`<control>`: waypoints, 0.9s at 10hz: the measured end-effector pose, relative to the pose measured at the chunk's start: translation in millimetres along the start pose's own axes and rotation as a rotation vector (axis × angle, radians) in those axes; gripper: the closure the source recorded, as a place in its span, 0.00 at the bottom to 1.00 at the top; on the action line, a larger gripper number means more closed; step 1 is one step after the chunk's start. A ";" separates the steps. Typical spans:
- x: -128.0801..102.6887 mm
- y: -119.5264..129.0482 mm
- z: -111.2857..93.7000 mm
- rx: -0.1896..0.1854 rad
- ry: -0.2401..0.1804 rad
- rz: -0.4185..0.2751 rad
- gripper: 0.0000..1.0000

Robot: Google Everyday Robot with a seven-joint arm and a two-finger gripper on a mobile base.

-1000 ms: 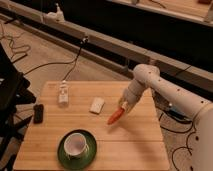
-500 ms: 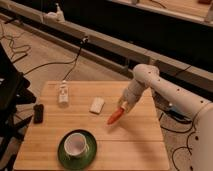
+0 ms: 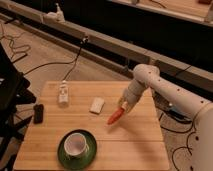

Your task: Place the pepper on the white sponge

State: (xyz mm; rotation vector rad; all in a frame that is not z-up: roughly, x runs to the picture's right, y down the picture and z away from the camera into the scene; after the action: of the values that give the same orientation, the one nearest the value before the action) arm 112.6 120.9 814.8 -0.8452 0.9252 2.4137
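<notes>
On the far left of the wooden table (image 3: 135,142) a small black object (image 3: 38,113) lies near the edge, in the same spot as a second ago. To its right the white bottle-shaped object (image 3: 63,93) has not shifted. In front of these, near the table's front edge, the white cup (image 3: 75,144) sits on the green saucer (image 3: 62,156), unchanged.

Further right, the white sponge (image 3: 97,105) lies flat near the middle of the table, apart from everything else and exactly where it was.

Just right of it is the pepper (image 3: 115,117), pointing its tapered end down and to the left, toward the table, near the sponge but not touching it. Whether its tip touches the wood is not clear. The gripper (image 3: 122,106) is closed tight on the pepper's upper end, holding it at the same place and tilt as in the earlier frames. The white arm (image 3: 150,82) reaches in from the right and shows no visible move either.
</notes>
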 end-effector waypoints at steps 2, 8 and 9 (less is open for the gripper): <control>-11.1 7.5 -6.0 -0.015 -0.031 0.002 1.00; -23.9 94.6 -39.9 -0.117 -0.142 -0.112 1.00; -21.1 103.1 -38.9 -0.127 -0.138 -0.116 1.00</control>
State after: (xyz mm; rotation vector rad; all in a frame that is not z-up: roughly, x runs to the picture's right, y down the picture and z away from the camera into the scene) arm 84.7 18.8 852.2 -0.7441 0.6588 2.4150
